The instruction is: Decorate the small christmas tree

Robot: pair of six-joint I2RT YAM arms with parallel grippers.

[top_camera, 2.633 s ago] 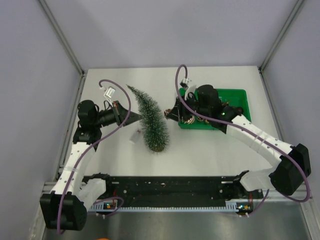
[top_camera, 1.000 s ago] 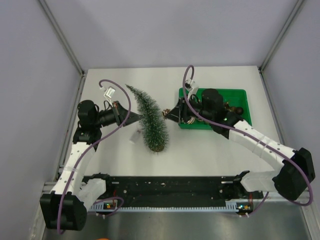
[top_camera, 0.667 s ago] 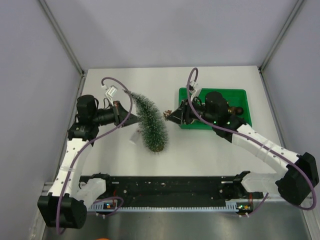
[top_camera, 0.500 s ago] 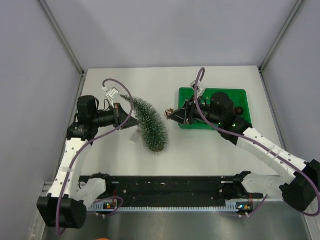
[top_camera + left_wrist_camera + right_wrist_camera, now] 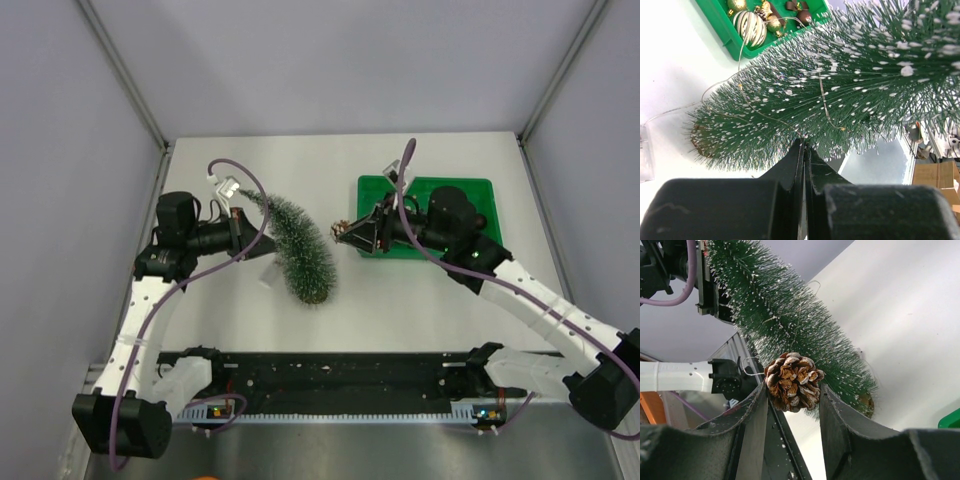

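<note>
left fingers [image 5: 790, 167] are clamped tight into the tree [image 5: 300, 245], which stands tilted on the worktop [image 5: 420, 300], and right fingers [image 5: 756, 422] pinch a pine cone [image 5: 792, 381] just right of the tree.

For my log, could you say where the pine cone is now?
In the top view, the pine cone sits in the right gripper, between the small christmas tree and the green tray.
</note>
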